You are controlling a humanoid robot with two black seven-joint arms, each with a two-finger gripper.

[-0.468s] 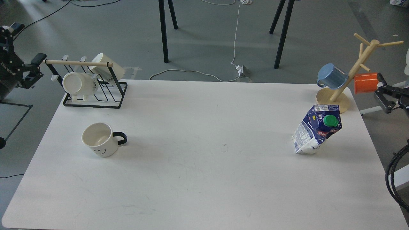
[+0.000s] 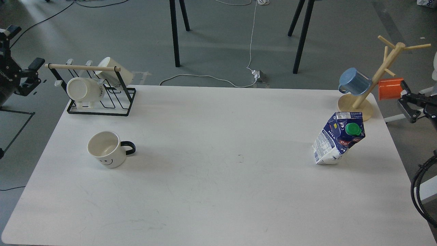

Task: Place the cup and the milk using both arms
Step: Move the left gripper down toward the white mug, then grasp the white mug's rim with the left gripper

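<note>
Head view. The left gripper (image 2: 33, 76) sat off the table's far left corner, just left of the black wire rack (image 2: 99, 102). Its two fingers stood spread with a clear gap between them, holding nothing and touching nothing.

The right gripper (image 2: 403, 101) hung off the right edge, close beside the orange mug (image 2: 390, 89) on the wooden mug tree (image 2: 374, 80). The fingers were dark and seen at an angle; whether they were parted or closed I could not tell. Contact with the orange mug could not be told either.

The cup (image 2: 106, 149) stood upright on the white table (image 2: 218, 191), left side, in front of the rack, handle pointing right, smiley face toward the camera. The milk (image 2: 338, 138) stood on the right side, in front of the mug tree, leaning right, green cap facing the camera. Both grippers were well apart from these two.
</note>
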